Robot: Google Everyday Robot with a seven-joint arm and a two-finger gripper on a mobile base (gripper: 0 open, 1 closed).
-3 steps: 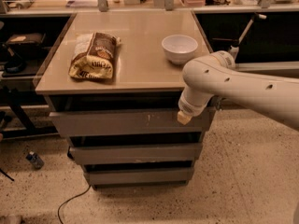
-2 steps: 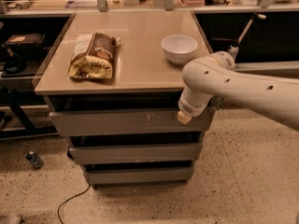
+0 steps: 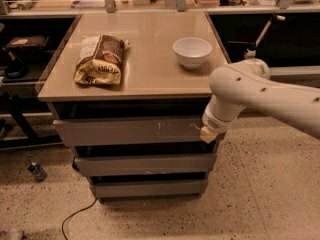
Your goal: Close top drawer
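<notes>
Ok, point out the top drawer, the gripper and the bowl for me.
top drawer (image 3: 125, 130), camera view, bare middle of its front.
gripper (image 3: 207, 134), camera view, its tip at the drawer front's right end.
bowl (image 3: 192, 48), camera view, its white inside.

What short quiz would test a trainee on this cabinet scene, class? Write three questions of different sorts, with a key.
1. True or false: the white bowl sits on the cabinet top, right of the snack bag.
2. Where is the gripper? A) in the bowl B) at the right end of the top drawer front C) on the bag
3. Fill in: ___ drawer fronts are visible.
Key: 1 true; 2 B; 3 three.
</notes>
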